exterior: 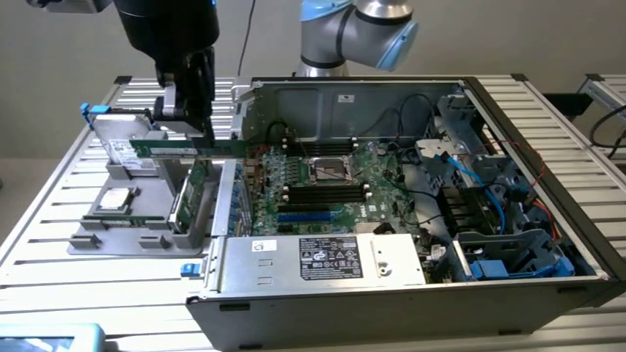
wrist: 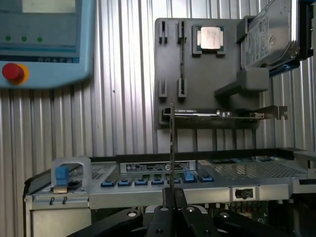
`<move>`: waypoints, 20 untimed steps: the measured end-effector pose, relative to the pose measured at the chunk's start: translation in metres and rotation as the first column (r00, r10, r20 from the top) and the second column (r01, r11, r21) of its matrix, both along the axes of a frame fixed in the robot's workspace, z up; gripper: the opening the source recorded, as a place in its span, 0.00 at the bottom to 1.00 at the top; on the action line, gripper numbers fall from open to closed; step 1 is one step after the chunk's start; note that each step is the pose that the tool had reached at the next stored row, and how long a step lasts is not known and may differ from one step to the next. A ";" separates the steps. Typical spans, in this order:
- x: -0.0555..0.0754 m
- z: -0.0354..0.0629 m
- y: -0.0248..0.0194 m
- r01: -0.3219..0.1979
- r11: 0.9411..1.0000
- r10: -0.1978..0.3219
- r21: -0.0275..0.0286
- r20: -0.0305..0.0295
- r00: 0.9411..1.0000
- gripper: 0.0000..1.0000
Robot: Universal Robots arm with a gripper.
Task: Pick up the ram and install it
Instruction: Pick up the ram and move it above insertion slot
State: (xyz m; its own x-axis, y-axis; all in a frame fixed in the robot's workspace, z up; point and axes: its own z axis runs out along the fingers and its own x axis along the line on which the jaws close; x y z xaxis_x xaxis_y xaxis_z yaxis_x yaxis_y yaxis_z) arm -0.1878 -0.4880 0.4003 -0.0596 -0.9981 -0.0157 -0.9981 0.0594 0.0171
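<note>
My gripper [exterior: 207,134] hangs above the gap between the grey parts holder [exterior: 98,238] and the open computer case [exterior: 391,293]. It is shut on the ram [exterior: 171,150], a long thin green strip held level in the air over the holder's right side. In the wrist view the ram [wrist: 171,148] shows edge-on as a thin line rising from between the black fingers [wrist: 163,217]. The motherboard [exterior: 377,165] lies inside the case, with its long black memory slots [exterior: 328,192] to the exterior view's right of the gripper.
The holder carries a processor chip [exterior: 117,198], a hard drive [exterior: 122,139] and a broader green expansion card [exterior: 186,198]. A power supply [exterior: 323,257] and cables [exterior: 459,169] crowd the case. A teach pendant [wrist: 39,39] lies on the slatted table [exterior: 117,286].
</note>
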 end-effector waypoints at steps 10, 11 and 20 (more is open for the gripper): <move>0.046 0.0000 0.0000 0.000 1.000 0.000 0.000 0.000 1.000 0.12; 0.050 0.0000 0.0001 0.000 1.000 0.000 0.000 0.000 1.000 0.12; 0.091 -0.0005 0.0004 0.000 1.000 0.000 0.000 0.000 1.000 0.12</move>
State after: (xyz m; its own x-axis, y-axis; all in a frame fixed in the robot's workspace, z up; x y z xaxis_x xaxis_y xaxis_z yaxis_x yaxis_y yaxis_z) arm -0.0967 -0.4876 0.3998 -0.0596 -0.9981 -0.0155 -0.9981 0.0594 0.0170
